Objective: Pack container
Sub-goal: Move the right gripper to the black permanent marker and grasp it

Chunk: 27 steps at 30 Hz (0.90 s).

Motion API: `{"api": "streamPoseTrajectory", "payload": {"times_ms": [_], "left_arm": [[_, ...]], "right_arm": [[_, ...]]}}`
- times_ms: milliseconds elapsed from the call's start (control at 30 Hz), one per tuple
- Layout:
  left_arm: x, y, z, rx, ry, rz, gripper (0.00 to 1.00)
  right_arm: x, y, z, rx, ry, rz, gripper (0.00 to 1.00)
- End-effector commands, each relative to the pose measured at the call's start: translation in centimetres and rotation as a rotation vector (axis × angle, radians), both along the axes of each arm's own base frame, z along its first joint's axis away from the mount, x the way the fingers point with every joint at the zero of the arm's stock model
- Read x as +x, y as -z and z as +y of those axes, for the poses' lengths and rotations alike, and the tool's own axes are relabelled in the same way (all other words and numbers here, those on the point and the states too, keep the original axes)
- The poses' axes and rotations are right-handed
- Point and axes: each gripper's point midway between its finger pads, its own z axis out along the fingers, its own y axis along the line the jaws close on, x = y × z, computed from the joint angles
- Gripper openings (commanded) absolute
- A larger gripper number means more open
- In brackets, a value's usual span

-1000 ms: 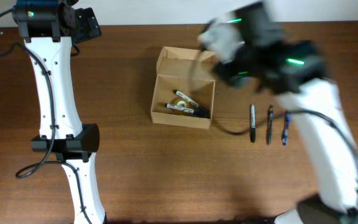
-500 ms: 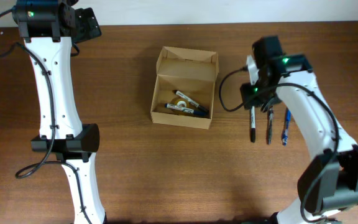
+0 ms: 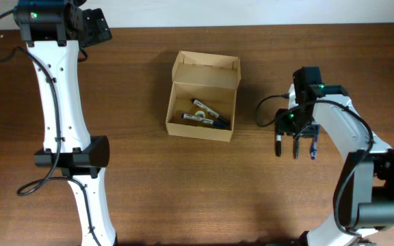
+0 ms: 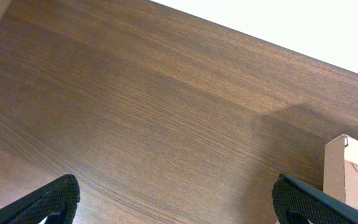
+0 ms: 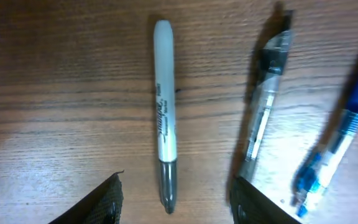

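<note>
The tan cardboard container (image 3: 202, 100) stands open at the table's middle, its flap lid up at the back, with several markers inside. Its corner shows in the left wrist view (image 4: 347, 174). My right gripper (image 3: 287, 130) is open and low over three pens lying side by side on the table. In the right wrist view a grey marker (image 5: 165, 118) lies between the open fingers (image 5: 178, 199); a clear black pen (image 5: 267, 93) and a blue pen (image 5: 337, 143) lie to its right. My left gripper (image 4: 178, 199) is open and empty over bare wood at the far left back.
The brown wooden table (image 3: 183, 184) meets a white wall at the back edge. The left arm's base and links (image 3: 67, 137) stand along the left side.
My right arm has swung from above the container to the right and down, and now sits low over the three pens. The left arm has not moved.
</note>
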Motion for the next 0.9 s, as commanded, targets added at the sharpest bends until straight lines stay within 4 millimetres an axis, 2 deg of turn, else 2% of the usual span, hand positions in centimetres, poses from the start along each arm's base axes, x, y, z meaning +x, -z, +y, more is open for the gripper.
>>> {"api": "streamPoseTrajectory", "payload": {"times_ms": [0, 167, 267, 433, 500, 567, 700, 800, 867], "left_arm": [[-0.2, -0.3, 0.2, 0.011, 0.006, -0.002, 1.0], [-0.2, -0.3, 0.2, 0.011, 0.007, -0.002, 1.0], [-0.2, -0.3, 0.2, 0.011, 0.007, -0.002, 1.0], [-0.2, -0.3, 0.2, 0.011, 0.007, -0.002, 1.0], [-0.2, -0.3, 0.2, 0.011, 0.007, -0.002, 1.0], [-0.2, -0.3, 0.2, 0.011, 0.007, -0.002, 1.0], [-0.2, -0.3, 0.2, 0.011, 0.007, -0.002, 1.0], [-0.2, -0.3, 0.2, 0.011, 0.007, -0.002, 1.0], [-0.2, -0.3, 0.2, 0.011, 0.007, -0.002, 1.0]], "right_arm": [[-0.5, 1.6, 0.4, 0.025, 0.011, 0.046, 0.53], [-0.7, 3.3, 0.4, 0.016, 0.008, 0.086, 0.5], [-0.7, 4.3, -0.3, -0.027, 0.039, 0.104, 0.45], [-0.7, 5.3, -0.5, -0.035, 0.039, 0.12, 0.43], [-0.8, 5.8, -0.5, -0.036, 0.038, 0.131, 0.36], [-1.0, 6.2, -0.5, -0.036, 0.039, 0.14, 0.23], [-1.1, 6.5, -0.5, -0.036, 0.042, 0.149, 0.04], [-0.7, 6.2, -0.3, -0.027, 0.042, 0.134, 0.04], [0.1, 5.1, -0.1, -0.015, 0.04, 0.114, 0.04]]}}
